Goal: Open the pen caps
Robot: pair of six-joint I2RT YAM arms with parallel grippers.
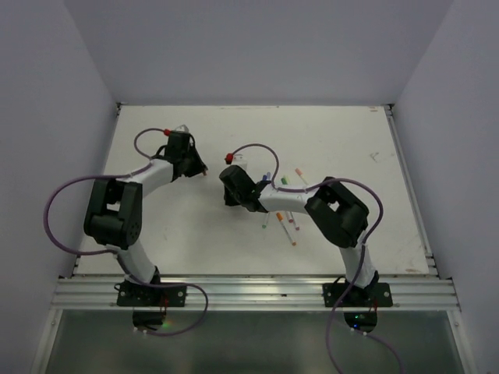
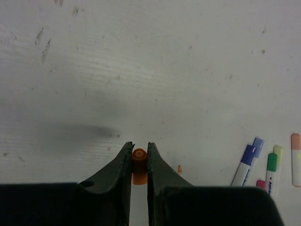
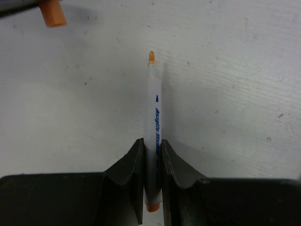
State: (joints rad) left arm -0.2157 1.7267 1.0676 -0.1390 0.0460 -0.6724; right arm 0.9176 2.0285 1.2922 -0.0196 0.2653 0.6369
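My left gripper (image 2: 139, 149) is shut on a small orange pen cap (image 2: 139, 165), held just above the table. The same cap shows at the top left of the right wrist view (image 3: 51, 13), apart from its pen. My right gripper (image 3: 152, 145) is shut on the white barrel of the orange pen (image 3: 154, 117), whose bare orange tip (image 3: 151, 56) points toward the cap. In the top view the left gripper (image 1: 201, 167) and right gripper (image 1: 228, 191) face each other near the table's middle.
Several other capped pens lie in a loose cluster (image 1: 284, 210) under the right arm's forearm. Some show at the right edge of the left wrist view: a blue one (image 2: 247, 162), a green one (image 2: 271, 168), a peach one (image 2: 296, 157).
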